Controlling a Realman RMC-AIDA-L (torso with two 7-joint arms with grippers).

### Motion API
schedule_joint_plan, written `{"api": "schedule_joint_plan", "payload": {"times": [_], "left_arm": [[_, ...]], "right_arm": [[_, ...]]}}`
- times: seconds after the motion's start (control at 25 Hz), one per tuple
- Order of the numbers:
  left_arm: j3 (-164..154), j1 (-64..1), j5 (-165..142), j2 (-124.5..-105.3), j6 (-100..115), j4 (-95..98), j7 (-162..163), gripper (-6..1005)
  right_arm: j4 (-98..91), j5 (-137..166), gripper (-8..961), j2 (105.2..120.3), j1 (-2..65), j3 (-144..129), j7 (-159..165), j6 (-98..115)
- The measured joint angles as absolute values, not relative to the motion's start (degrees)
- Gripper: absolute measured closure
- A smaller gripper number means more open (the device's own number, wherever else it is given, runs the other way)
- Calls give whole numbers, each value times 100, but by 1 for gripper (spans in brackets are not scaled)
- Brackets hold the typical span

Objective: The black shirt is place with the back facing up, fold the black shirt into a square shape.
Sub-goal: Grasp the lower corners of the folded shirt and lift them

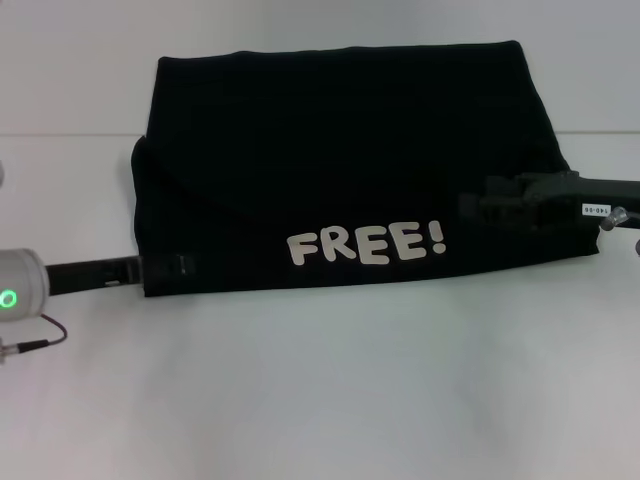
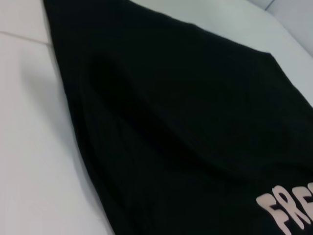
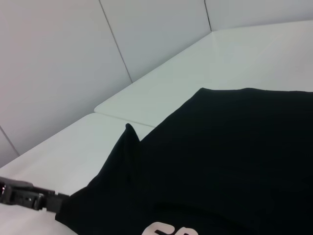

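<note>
The black shirt (image 1: 340, 150) lies on the white table (image 1: 320, 390) as a wide folded block, with a flap turned over so the white letters "FREE!" (image 1: 365, 244) face up near its front edge. My left gripper (image 1: 185, 264) reaches in low at the shirt's near-left corner, its tip lost against the black cloth. My right gripper (image 1: 470, 205) reaches in from the right over the shirt's right side. The left wrist view shows the shirt (image 2: 186, 122) with a soft ridge and part of the letters (image 2: 288, 210). In the right wrist view the shirt (image 3: 225, 156) fills the lower right, with the left gripper (image 3: 54, 201) at its corner.
A seam in the table (image 1: 60, 135) runs beneath the shirt. White wall panels (image 3: 73, 58) stand beyond the table. Bare tabletop extends in front of the shirt and on both sides.
</note>
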State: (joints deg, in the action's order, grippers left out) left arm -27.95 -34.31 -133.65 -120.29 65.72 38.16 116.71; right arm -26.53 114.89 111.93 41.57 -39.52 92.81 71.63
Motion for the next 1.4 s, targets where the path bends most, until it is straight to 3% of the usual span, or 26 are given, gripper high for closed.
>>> {"api": "schedule_joint_plan", "payload": {"times": [1.12, 1.4], "left_arm": [[-2961, -3432, -13570, -11989, 6430, 3789, 11634, 138], [-2990, -3475, -13732, -11952, 6443, 3776, 11670, 440]], "right_arm": [[-2663, 11469, 273, 11269, 4070, -3755, 9237, 7074], [-2663, 11469, 276, 11267, 4055, -3711, 9237, 7082]]}}
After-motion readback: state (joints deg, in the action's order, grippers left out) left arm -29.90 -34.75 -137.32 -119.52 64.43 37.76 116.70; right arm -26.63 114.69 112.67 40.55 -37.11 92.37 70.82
